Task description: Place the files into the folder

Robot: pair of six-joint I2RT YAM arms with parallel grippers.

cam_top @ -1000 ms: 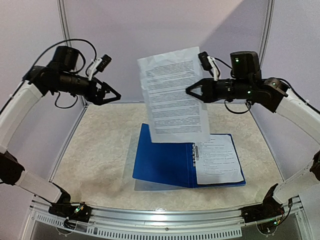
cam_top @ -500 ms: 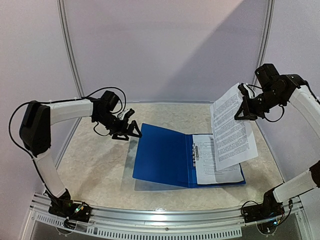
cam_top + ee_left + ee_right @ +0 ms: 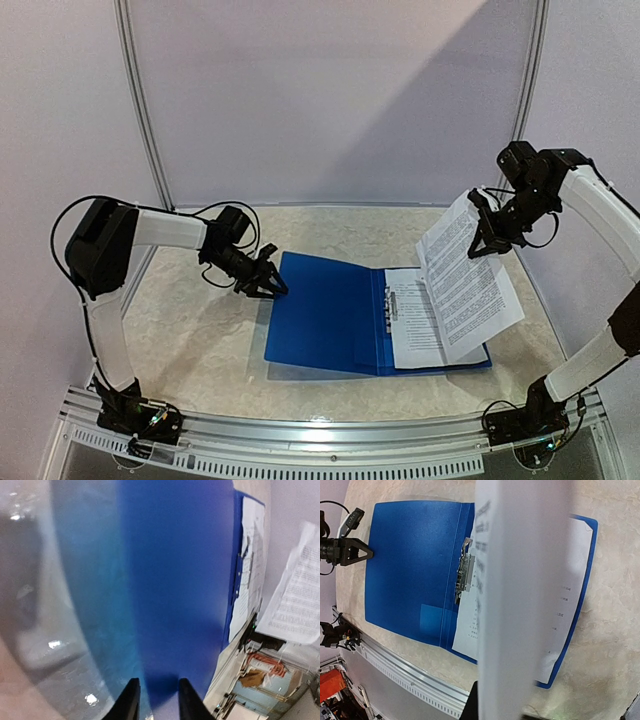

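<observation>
Blue folder [image 3: 320, 320]: laid open and flat on the table [image 3: 190, 330], with the cover spread to the left and the spine clip [image 3: 390, 305] down the middle.
Filed sheet [image 3: 415, 330]: laid on the folder's right half, just beside the clip.
Held sheet [image 3: 468, 275]: hung tilted above the right half. Whether its lower edge touches the filed sheet cannot be told.
Right tool [image 3: 487, 238]: closed on the held sheet near its upper edge.
Left tool [image 3: 268, 287]: fingers parted a little, with nothing gripped between them. It is set at the cover's far-left corner, and contact with the cover cannot be judged.
Step in hand: the held sheet is judged to be due for laying onto the filed sheet.
Done well: the lower edge should be brought down first and squared with the filed sheet. The rest should then be lowered flat, and the grip loosened only once the paper is inside the blue border.
Caution: the cover should be steadied, since the folder may be dragged on the table.
</observation>
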